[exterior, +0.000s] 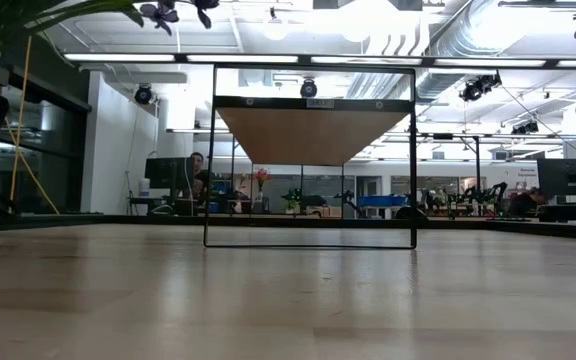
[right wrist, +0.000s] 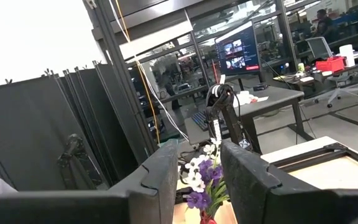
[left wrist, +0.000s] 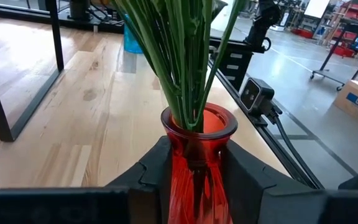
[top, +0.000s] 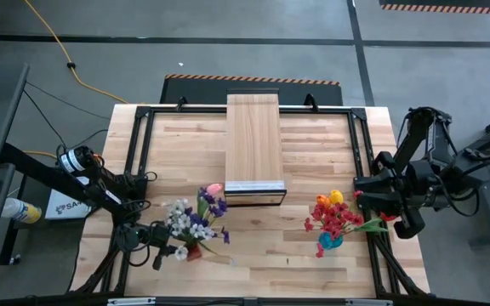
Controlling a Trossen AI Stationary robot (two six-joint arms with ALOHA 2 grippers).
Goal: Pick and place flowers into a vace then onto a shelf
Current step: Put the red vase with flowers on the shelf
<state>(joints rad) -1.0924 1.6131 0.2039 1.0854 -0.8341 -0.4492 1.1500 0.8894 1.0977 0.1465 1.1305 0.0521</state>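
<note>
Left gripper (left wrist: 194, 180): low at the counter's near left, jaws clamped on the neck of the red vase (left wrist: 196, 163), one dark finger (left wrist: 151, 177) pressed to each side just under the flared rim.
Red vase: glossy, see-through, likely glass; judged rigid, smooth and slippery, breakable if knocked; narrow neck gives the surest hold, body below wider.
Purple and white flowers (top: 196, 219): bunched stems (left wrist: 182, 56) stand in the red vase's mouth, heads spread toward the counter's middle; light, springy, top-heavy as a bunch, apt to sway or tip the vase when lifted; better carried by the vase than by the stems.
Counter (top: 253, 255): pale slatted wood, bare between the two bunches.
Shelf (top: 253, 144): raised plank platform at the counter's middle, running to the far edge, well apart from both vases, nothing on it.
Red and yellow flowers (top: 334, 217): in a blue vase (top: 330, 241) at the counter's right, just beside the right arm.
Right gripper (right wrist: 197, 168): at the right edge near the blue vase, jaws part-way apart, nothing seen between them.
</note>
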